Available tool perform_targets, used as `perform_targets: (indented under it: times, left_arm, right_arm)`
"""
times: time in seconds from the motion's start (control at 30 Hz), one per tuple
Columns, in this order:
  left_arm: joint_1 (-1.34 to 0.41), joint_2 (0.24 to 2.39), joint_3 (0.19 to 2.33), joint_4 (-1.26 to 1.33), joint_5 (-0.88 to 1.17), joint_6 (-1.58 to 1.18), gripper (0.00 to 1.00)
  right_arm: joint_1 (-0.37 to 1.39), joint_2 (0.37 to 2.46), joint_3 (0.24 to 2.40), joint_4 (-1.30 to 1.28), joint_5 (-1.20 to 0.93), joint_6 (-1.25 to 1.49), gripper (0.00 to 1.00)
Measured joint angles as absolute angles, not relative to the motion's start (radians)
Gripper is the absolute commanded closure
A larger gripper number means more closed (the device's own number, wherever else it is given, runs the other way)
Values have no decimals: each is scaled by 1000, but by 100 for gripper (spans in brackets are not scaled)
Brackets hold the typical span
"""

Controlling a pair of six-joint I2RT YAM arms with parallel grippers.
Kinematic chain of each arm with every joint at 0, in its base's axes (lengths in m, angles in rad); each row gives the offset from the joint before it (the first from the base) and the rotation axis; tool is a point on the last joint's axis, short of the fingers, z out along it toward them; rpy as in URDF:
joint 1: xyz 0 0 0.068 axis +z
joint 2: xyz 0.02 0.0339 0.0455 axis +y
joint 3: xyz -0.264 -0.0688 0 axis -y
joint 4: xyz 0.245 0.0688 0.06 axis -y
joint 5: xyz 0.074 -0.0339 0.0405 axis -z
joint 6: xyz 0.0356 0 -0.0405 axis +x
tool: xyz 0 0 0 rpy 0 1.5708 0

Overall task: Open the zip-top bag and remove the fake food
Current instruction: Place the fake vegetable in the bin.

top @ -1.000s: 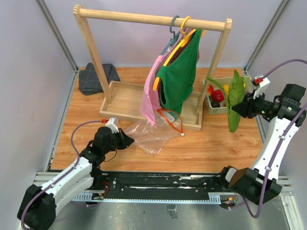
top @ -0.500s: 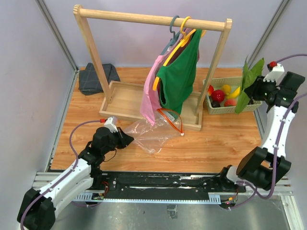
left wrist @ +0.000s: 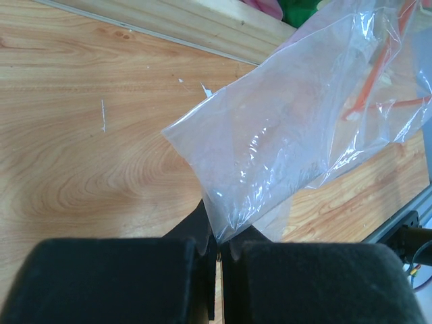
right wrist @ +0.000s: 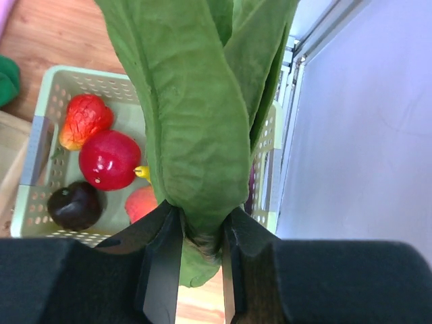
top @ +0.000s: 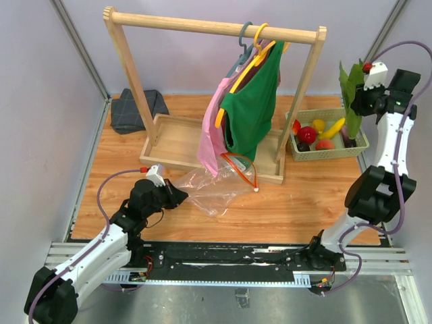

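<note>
At the table's front left, left gripper (top: 177,197) (left wrist: 217,246): your jaws are closed tight on one corner of the zip-top bag.
Zip-top bag (top: 212,189) (left wrist: 304,128): it lies crumpled on the wood toward the front, just before the wooden clothes rack's (top: 202,27) tray, and you can see nothing inside it.
Zip strip (top: 243,169): the orange-red band loops at the bag's right end, touching the tray edge, with the white slider (top: 257,190) at its tip.
Right gripper (top: 358,104) (right wrist: 201,236): you clamp the stem end of the leafy green (top: 349,84) (right wrist: 196,115), which stands raised at the rear right corner, over the basket's right end.
Basket (top: 327,154) (right wrist: 81,73): it sits at the rear right and holds a red round fruit (top: 307,134) (right wrist: 109,159), a dark purple piece (right wrist: 74,204), a peach (right wrist: 140,202), a banana (top: 334,128) and a small yellow fruit (top: 318,124).
Rack: a green garment (top: 253,108) and a pink garment (top: 214,128) hang from it.
</note>
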State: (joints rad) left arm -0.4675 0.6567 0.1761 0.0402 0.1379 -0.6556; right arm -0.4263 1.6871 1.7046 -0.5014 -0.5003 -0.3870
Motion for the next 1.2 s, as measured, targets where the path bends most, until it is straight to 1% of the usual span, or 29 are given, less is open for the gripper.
perform_targets:
  times: [0.2,0.4,0.6,0.83,1.0,1.13,1.2]
  left_arm:
    - [-467,656,176,33,131,-656,100]
    - [-467,656,176,24,126,-656,100]
    - [-467,656,176,19,125,-656,100]
    - [-467,649,176,18,125,-660,100]
    - [-467,636,176,17,125,-663,100]
    - [-467,631,176,16,125,-670,100]
    - [-468,631,176,15,126,-674,100]
  right_arm:
    - [-356,1770,1757,-567,-452,-601,77]
    - [-303,1842,1797,-613,-417,-793,76]
    - [-301,1908,1860,-630,-397,-886,75]
    - [-296,1924,1867,-635,-367,-937,61]
    - [-296,1925,1835,-633,-327,-950,41]
    - [-296,1924,1779,-634,-314,-955,27]
    - [-296,1918,1752,-634,-315,-952,23]
